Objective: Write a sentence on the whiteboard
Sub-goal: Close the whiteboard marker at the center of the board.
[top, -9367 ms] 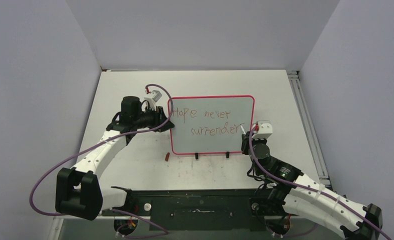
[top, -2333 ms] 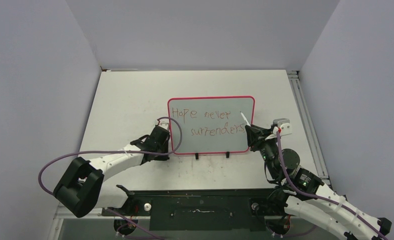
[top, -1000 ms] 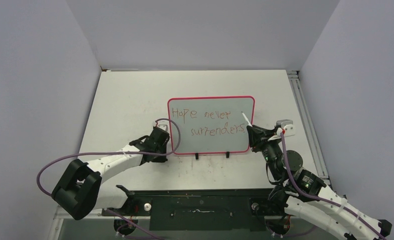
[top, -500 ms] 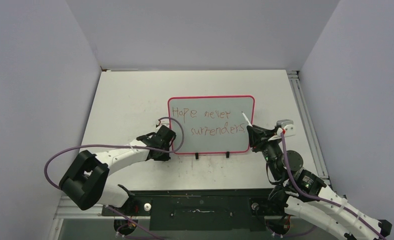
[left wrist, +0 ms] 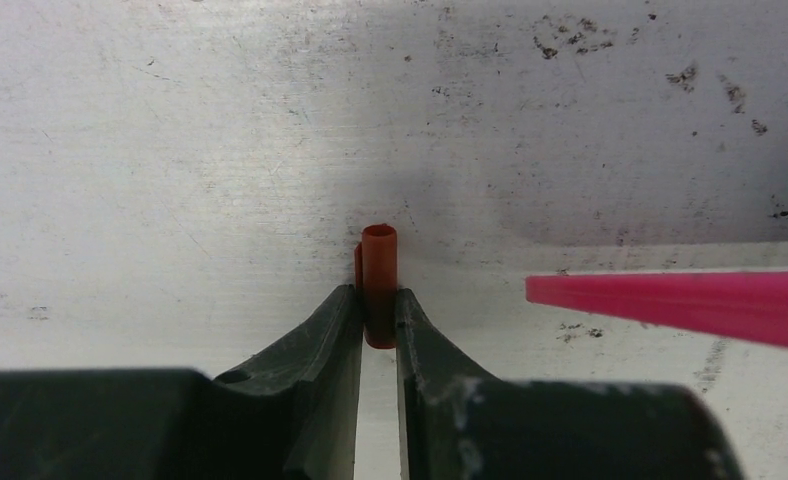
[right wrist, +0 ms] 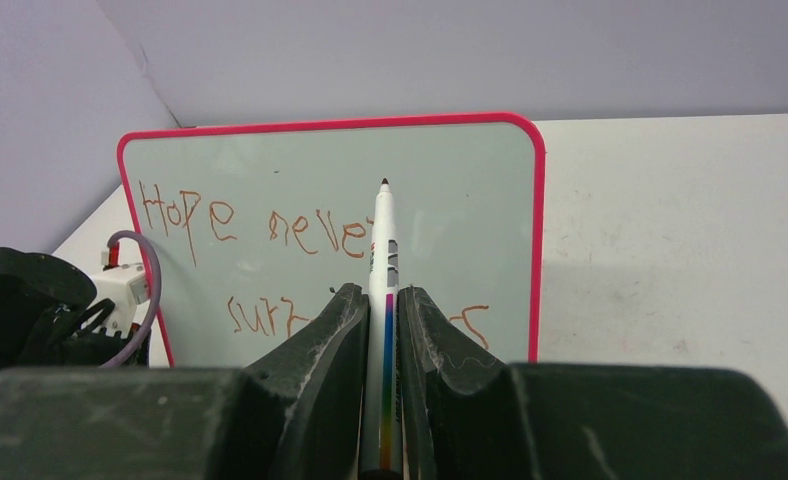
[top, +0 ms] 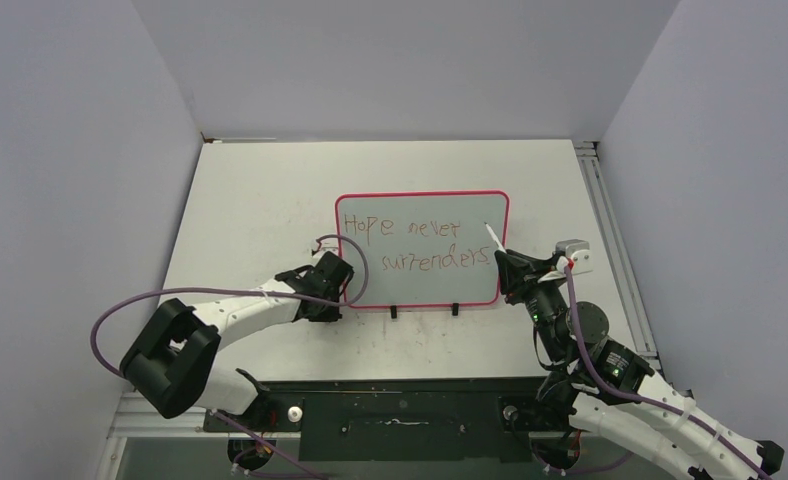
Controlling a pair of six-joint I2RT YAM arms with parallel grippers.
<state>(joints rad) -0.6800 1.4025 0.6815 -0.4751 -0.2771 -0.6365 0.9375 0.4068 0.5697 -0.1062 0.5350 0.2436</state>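
At the middle of the worktop [top: 270, 200] the whiteboard [top: 422, 288] stands on its feet, long axis left to right, face toward the arms. The sentence [top: 435, 260] reads "Hope never surrenders" in two lines, so the writing looks done; likely only capping the marker [right wrist: 383, 250] is left. The right gripper [right wrist: 383, 292] pinches the marker, which points up and away at the whiteboard's right part, tip bare; contact I cannot tell. The left gripper [left wrist: 378, 298], low by the whiteboard's lower left corner, pinches a red cap [left wrist: 379, 250] lying in line with its fingers.

Small red cap [left wrist: 379, 268], scuffed white table [left wrist: 170, 150]
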